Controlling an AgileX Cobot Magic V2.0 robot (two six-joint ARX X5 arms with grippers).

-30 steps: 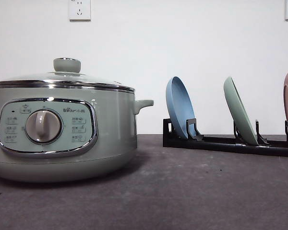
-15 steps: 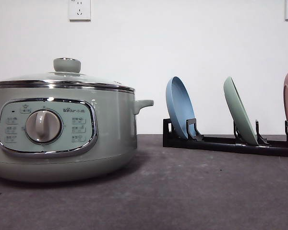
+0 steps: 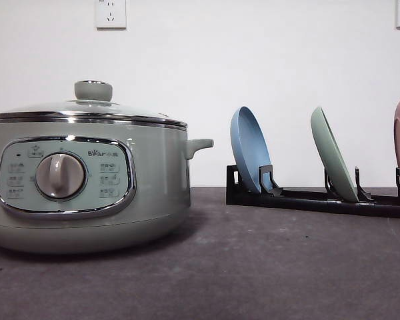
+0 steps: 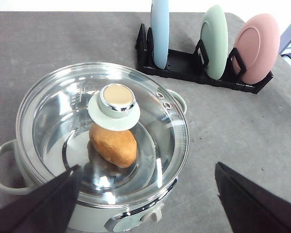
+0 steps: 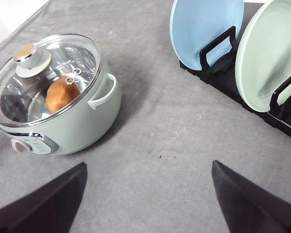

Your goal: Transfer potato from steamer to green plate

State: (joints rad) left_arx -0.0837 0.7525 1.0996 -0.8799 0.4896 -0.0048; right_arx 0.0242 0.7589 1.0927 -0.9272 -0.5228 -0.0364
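Potato first: the lumpy orange-brown potato lies on the shiny metal floor inside the big pale sage-green steamer, and the knobbed glass lid sits closed over it. From the left wrist view, the left pincer hangs above the pot with its two dark fingers spread wide apart, nothing between them; the potato sits under the glass, beyond the gap and closer to the left finger, not touched. Over on the right wrist view, the right pincer is likewise wide apart and empty, poised over the bare grey desk, with the steamer off to one side and the potato well away from it. Ahead stands a black slotted rack holding plates on edge: a round blue plate, then the shallow pale mint-green plate, then a pink plate at the far end. The green plate leans upright in its slot, well apart from the steamer.
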